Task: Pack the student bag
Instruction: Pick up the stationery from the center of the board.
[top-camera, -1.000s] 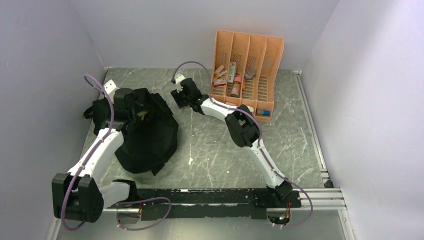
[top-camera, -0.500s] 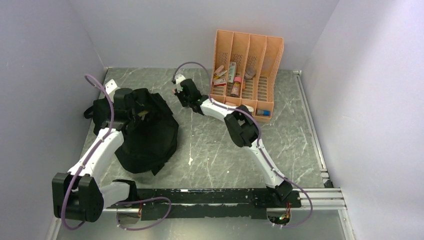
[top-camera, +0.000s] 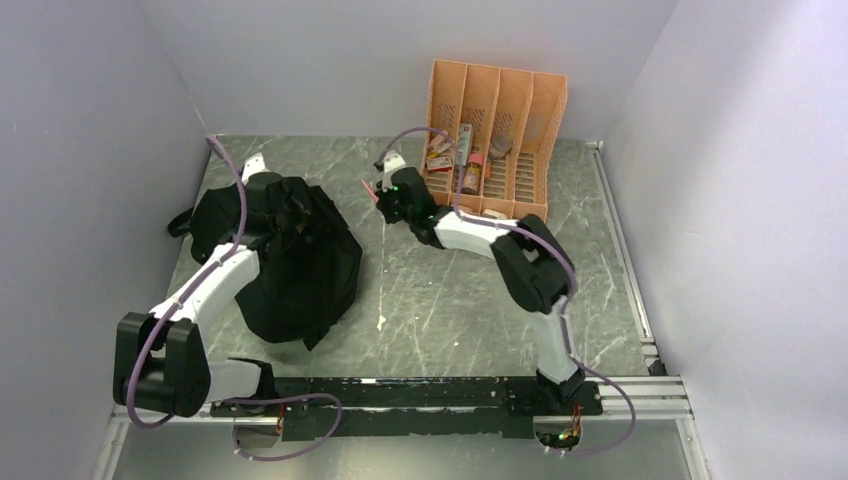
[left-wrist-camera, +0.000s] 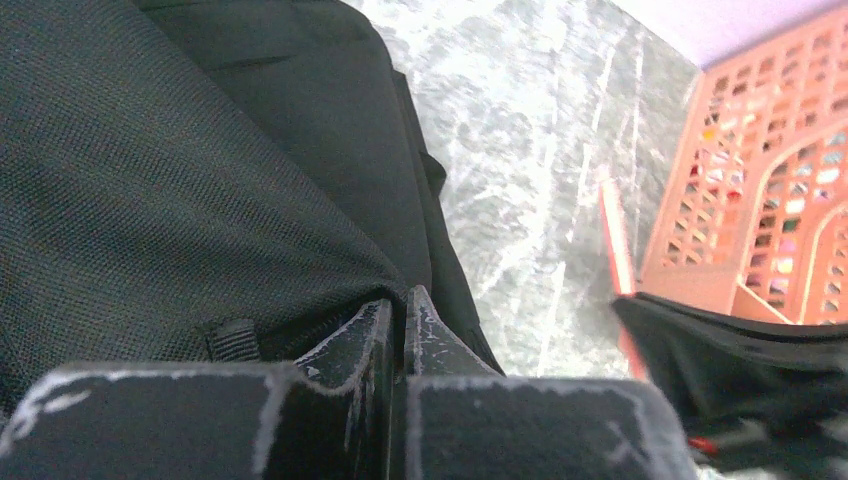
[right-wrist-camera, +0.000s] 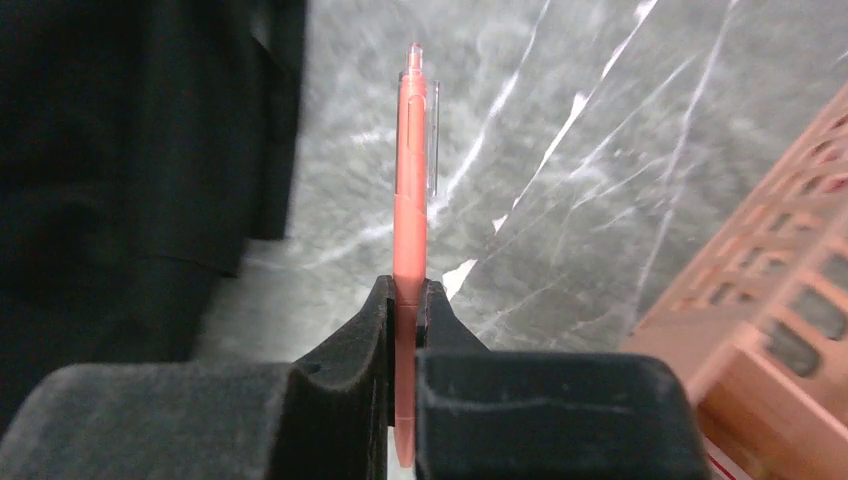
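Pen (right-wrist-camera: 409, 200), slim coral plastic; backpack (left-wrist-camera: 150, 180), coarse weave

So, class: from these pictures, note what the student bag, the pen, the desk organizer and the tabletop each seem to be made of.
The student bag: woven fabric, probably synthetic, matte black; the weave shows.
The pen: smooth plastic, coral barrel, clear clip.
The desk organizer: rigid moulded plastic, matte orange, perforated walls.
The tabletop: grey, white veins, slight sheen; marble or a lookalike, cannot tell.

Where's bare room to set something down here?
Free: table between student bag and right arm, front middle; also right of that arm, up to the wall. Crowded: between bag and orange desk organizer, where the right gripper holds a pen.
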